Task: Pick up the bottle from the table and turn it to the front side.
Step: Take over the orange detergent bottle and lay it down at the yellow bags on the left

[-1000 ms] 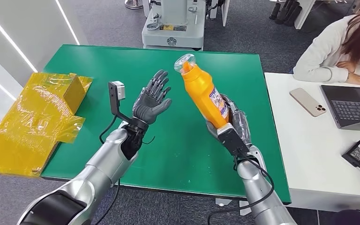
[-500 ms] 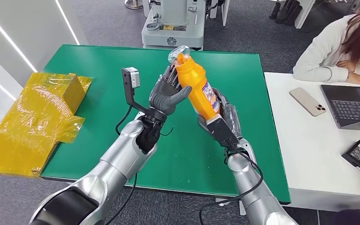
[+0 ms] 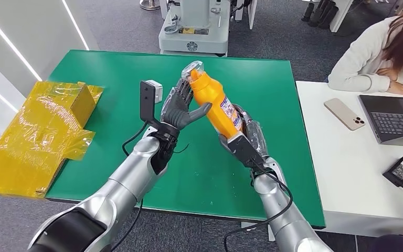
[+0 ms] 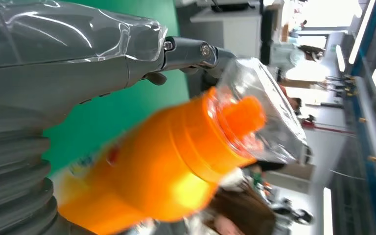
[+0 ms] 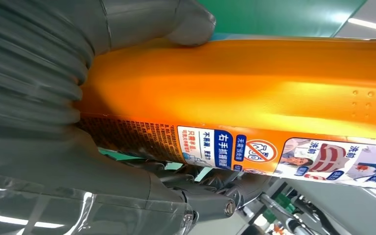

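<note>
The robot's right hand (image 3: 245,140) is gripping the lower body of the orange bottle (image 3: 215,102) and holding it tilted in the air above the green table (image 3: 110,73), its clear cap pointing away and to the left. The left hand (image 3: 181,108) is reaching in with fingers spread, thumb touching the bottle's side and fingertips up by the neck, not wrapped round it. A person (image 3: 383,52) is sitting at the white desk (image 3: 346,173) alongside, near a phone (image 3: 345,114) and laptop (image 3: 393,121), while a box covered in yellow tape (image 3: 36,136) is lying at the table's left edge.
</note>
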Motion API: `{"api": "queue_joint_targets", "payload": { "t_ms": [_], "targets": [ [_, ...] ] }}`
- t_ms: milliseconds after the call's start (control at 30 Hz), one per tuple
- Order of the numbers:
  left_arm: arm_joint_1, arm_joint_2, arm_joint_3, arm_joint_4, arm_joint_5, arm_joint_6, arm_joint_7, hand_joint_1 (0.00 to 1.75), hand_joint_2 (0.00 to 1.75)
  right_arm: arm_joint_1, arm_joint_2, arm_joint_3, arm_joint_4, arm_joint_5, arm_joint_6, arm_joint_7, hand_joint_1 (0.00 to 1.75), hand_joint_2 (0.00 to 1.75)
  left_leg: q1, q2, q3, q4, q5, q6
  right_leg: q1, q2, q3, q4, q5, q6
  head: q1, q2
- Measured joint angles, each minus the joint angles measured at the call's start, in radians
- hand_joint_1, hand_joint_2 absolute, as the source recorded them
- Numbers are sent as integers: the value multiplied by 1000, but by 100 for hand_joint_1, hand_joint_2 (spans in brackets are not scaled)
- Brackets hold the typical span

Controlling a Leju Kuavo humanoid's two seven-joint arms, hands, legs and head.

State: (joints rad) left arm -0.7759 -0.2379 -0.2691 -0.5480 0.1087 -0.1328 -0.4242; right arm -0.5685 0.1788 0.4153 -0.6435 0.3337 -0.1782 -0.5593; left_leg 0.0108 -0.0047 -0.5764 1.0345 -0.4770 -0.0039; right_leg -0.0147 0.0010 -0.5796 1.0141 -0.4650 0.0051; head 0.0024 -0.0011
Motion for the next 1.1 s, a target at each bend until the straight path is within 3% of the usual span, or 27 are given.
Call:
{"api": "queue_joint_targets", "payload": {
  "t_ms": [333, 800, 1100],
  "targets": [
    [-32, 29, -3, 79, 16, -84, 66, 0, 175, 5, -21, -8, 26, -1, -2, -12, 175, 175, 0, 0, 0, 0, 0, 0, 0, 0, 0, 0, 0, 0, 0, 0],
    [-49, -8, 12, 106, 136, -220, 109, 0, 175, 3, -27, -8, 69, -24, -34, -32, 175, 175, 0, 0, 0, 0, 0, 0, 0, 0, 0, 0, 0, 0, 0, 0],
    [-49, -32, 11, 107, 109, -99, 65, 0, 175, 2, -26, -6, 71, -25, -47, -32, 175, 175, 0, 0, 0, 0, 0, 0, 0, 0, 0, 0, 0, 0, 0, 0]
  ]
}}
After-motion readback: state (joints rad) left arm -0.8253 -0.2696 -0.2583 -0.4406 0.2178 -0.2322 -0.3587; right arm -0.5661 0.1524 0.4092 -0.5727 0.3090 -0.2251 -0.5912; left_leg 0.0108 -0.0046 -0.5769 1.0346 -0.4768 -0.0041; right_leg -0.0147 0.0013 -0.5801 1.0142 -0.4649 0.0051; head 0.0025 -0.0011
